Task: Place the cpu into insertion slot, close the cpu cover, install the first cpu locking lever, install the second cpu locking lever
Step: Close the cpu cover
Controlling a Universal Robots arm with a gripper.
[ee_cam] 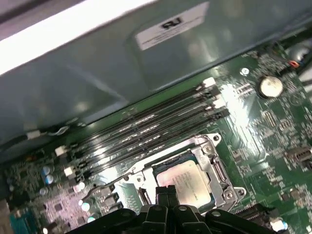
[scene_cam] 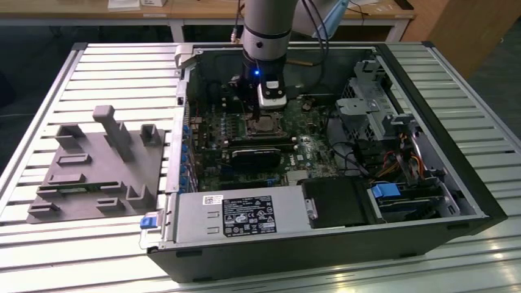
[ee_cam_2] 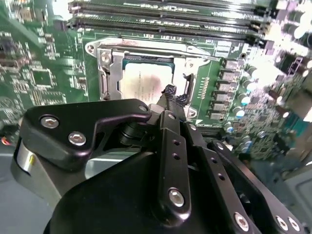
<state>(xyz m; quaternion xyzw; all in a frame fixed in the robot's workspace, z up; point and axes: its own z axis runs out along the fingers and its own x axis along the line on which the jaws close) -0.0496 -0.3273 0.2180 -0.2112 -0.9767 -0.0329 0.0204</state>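
I see the cpu cover (ee_cam_2: 108, 73) lying flat around the cpu (ee_cam_2: 146, 80) in the insertion slot (scene_cam: 265, 126), at six o'clock just under my gripper (ee_cam_2: 169, 93) in the exterior view, fingers pinched together on nothing, its bulk hiding part of the slot's far edge and any contact.

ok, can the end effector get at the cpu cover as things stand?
Likely yes: the shut end effector hangs at the edge of the cpu cover, with nothing between them.
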